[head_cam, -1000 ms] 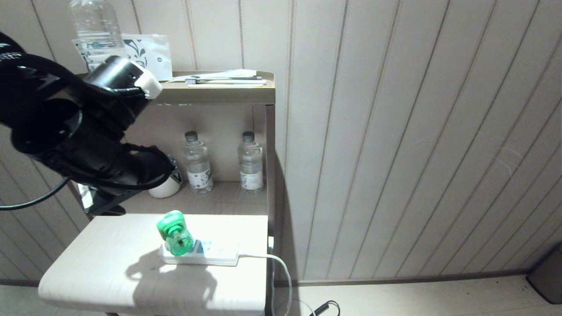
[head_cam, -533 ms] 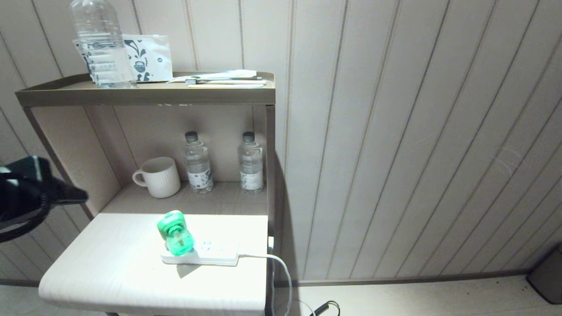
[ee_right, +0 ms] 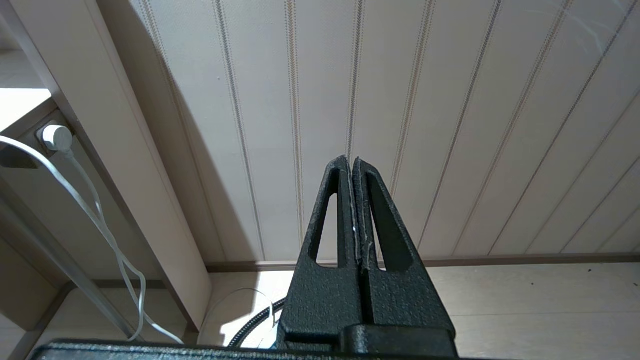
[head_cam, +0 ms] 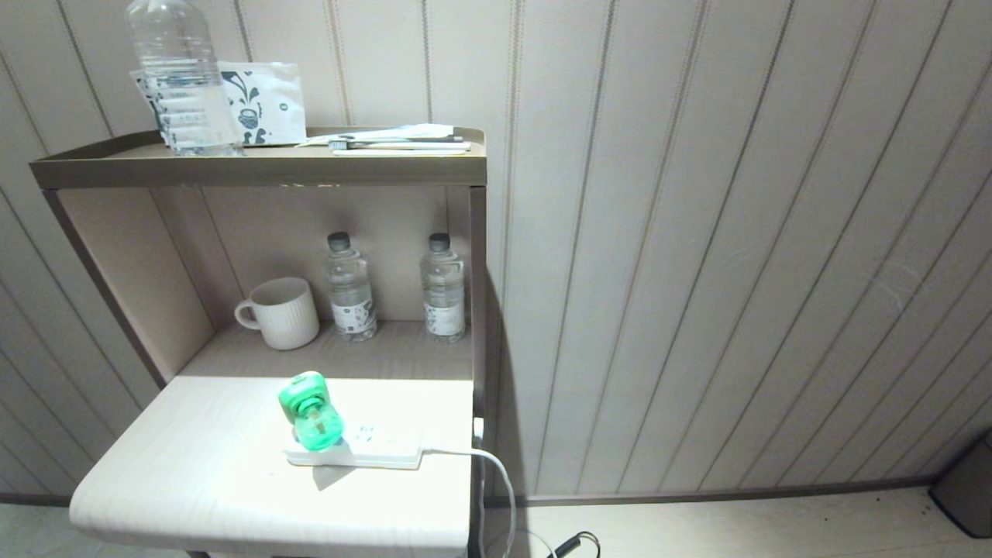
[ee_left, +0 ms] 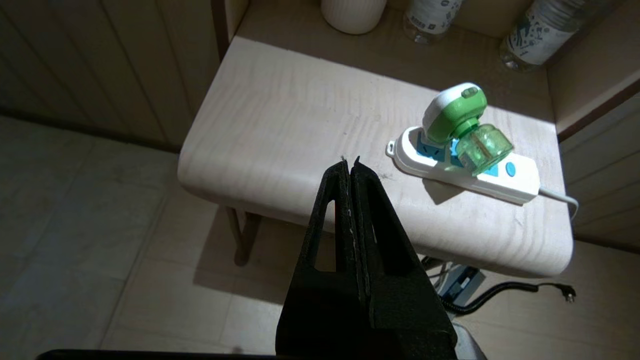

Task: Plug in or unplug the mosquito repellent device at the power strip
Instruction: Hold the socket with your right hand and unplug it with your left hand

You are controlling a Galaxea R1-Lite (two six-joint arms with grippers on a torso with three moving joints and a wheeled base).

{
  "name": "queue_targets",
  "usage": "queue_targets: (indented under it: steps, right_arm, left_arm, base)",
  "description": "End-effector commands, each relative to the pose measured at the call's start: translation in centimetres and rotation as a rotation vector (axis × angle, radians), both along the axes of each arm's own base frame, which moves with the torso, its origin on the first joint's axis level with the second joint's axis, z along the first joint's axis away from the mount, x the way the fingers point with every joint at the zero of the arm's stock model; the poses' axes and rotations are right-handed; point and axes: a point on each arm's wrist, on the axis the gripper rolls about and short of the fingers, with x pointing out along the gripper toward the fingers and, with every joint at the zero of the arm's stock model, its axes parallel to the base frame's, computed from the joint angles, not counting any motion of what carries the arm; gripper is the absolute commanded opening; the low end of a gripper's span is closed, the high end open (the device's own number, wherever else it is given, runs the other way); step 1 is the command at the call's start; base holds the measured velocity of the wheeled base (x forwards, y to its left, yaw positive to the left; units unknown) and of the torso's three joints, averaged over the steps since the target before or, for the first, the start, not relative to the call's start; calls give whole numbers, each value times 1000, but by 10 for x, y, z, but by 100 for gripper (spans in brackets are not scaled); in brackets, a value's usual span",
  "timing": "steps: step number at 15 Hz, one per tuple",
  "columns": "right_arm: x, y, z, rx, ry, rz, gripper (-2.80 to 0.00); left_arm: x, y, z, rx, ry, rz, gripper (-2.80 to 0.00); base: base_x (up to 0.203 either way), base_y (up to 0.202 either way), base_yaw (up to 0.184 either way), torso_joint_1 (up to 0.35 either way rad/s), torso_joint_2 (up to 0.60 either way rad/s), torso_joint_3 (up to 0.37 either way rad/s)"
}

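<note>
mosquito repellent device [head_cam: 310, 411] sits plugged into power strip [head_cam: 364, 449]; only wrist views show both tools clenched, empty.

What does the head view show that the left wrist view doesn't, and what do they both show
Only the head view shows the top shelf with the large water bottle and printed packet, and the wall panelling to the right. Only the left wrist view shows the left gripper, shut and empty, off the table's front edge, plus the floor and a black cord beneath. Both show the mosquito repellent device standing plugged into the power strip on the pale table, with the white mug and two small bottles behind.
</note>
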Motion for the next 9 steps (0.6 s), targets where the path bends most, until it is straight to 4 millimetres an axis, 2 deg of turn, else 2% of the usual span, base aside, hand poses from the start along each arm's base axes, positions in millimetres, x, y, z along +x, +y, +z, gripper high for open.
queue_targets:
  steps: [1,2,5,9]
  right_arm:
    - [0,0,0,0,1,1,-280]
    - [0,0,0,0,-1,1,-280]
    - [0,0,0,0,0,1,-280]
    - [0,0,0,0,1,1,-280]
  left_arm:
    - [-20,2,-37,14,-112,-17,-280]
    - [-24,2,-51,25,-152,-42,-280]
    - [-45,0,-72,45,-290,-115,-280]
    - [-67,0,-111,109,-330,-134,-280]
  base:
    - [0,0,0,0,0,0]
    - [0,0,0,0,0,0]
    - [0,0,0,0,0,0]
    - [0,0,0,0,0,0]
